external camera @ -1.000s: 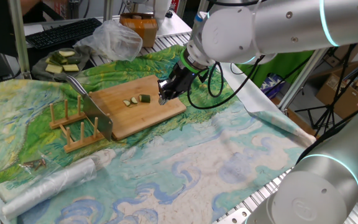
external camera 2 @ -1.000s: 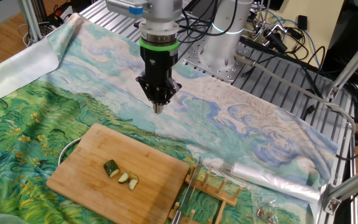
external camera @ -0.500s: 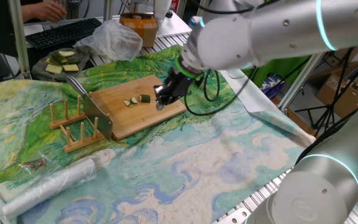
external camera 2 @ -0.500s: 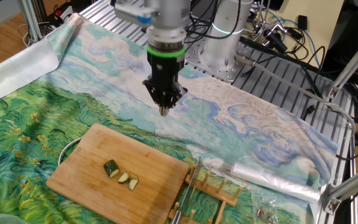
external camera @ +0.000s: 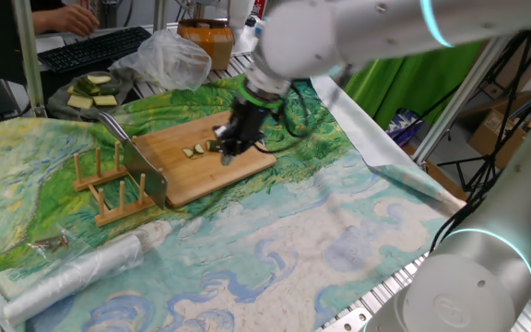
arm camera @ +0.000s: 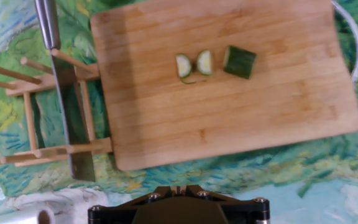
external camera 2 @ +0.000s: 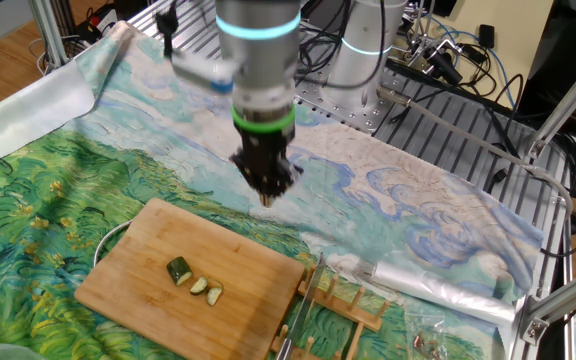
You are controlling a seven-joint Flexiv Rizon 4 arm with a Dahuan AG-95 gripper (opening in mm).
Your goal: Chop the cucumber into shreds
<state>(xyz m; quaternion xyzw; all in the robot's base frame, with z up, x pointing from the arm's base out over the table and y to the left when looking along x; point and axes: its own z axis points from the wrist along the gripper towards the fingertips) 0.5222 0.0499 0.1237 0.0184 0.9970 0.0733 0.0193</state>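
- The gripper (external camera 2: 267, 196) hangs above the painted cloth (external camera 2: 58, 190), just past the far edge of the board (external camera 2: 258, 290); its fingers taper to a single point with no gap showing, and nothing is held between them.
- In the first fixed view the gripper (external camera: 227, 150) sits in front of the board (external camera: 182, 171), close to the cucumber (external camera: 194, 149).
- The cucumber (arm camera: 217, 62) lies on the board (arm camera: 229, 118) in three pieces in a row: a dark-skinned chunk and two thin pale slices beside it, the slices nearly touching each other.
- From the other side the cucumber (external camera 2: 195, 279) shows near the board's middle, well apart from the gripper.
- A knife (arm camera: 67, 106) stands with its blade in a wooden rack (arm camera: 30, 118) just beside the board's short edge.
- A roll of clear film (external camera 2: 438, 285) lies on the cloth beyond the rack (external camera 2: 343, 305).
- A plate (external camera: 63, 106) with pale cucumber slabs (external camera: 90, 89) sits well away from the board, near a keyboard (external camera: 90, 46) and a crumpled plastic bag (external camera: 164, 60).
- No brand, label or writing can be read on anything in view.
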